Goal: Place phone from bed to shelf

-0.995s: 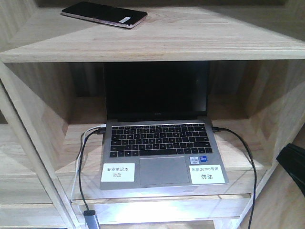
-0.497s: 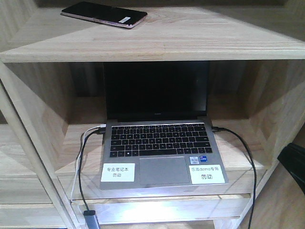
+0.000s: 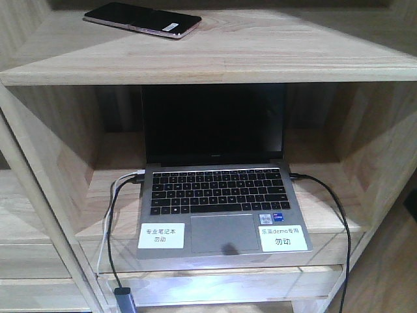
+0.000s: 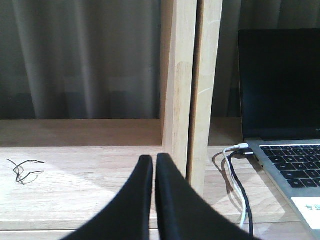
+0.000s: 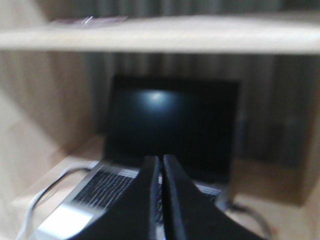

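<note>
Change: dark shape at the front view's right edge has withdrawn.
Top board: pale wooden shelf (image 3: 260,52) bearing glossy black phone (image 3: 142,19).
Lower bay: open silver laptop (image 3: 218,195), cabled.
Left gripper (image 4: 154,165): closed, empty.
Right gripper (image 5: 161,167): closed, empty.

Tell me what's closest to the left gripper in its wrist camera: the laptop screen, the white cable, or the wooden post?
From the left gripper:
1. Wooden post, just behind, slightly right.
2. White cable, right, on the shelf board.
3. Laptop screen, farthest right and back.
</note>
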Available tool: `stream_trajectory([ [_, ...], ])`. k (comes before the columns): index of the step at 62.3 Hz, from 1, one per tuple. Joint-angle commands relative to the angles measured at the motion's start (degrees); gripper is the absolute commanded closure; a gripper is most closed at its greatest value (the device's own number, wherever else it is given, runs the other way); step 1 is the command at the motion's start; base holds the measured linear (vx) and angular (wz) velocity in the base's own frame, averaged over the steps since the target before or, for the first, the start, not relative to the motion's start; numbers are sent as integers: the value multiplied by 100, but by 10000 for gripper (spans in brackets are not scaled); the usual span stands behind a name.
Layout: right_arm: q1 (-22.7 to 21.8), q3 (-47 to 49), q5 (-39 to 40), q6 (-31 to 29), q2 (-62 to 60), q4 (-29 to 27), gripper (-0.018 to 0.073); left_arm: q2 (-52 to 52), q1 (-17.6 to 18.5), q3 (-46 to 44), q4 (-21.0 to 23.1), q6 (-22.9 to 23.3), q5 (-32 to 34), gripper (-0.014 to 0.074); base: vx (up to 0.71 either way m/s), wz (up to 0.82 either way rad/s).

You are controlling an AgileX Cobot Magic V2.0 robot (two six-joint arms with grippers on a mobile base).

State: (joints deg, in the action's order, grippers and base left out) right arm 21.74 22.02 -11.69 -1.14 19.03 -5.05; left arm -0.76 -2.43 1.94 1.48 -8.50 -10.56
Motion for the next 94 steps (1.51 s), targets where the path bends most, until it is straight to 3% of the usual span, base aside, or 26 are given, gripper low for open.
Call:
stream_trajectory([
  [1,-22,143,611,345,50,467,566,-77,20,-122,52,33,415,595,0,0],
  [27,-50,17,688,345,50,467,566,-77,20,-122,52,33,415,595,0,0],
  [47,-1340,-998,1169,410,-451,423,566,-77,20,-122,52,33,415,595,0,0],
  [72,-2367,-2356,1389,324,-2052,418,566,-77,20,-122,52,33,415,595,0,0],
  [94,-2406,-2387,1207,17,-2038,443,566,-77,20,-122,52,33,415,595,0,0],
])
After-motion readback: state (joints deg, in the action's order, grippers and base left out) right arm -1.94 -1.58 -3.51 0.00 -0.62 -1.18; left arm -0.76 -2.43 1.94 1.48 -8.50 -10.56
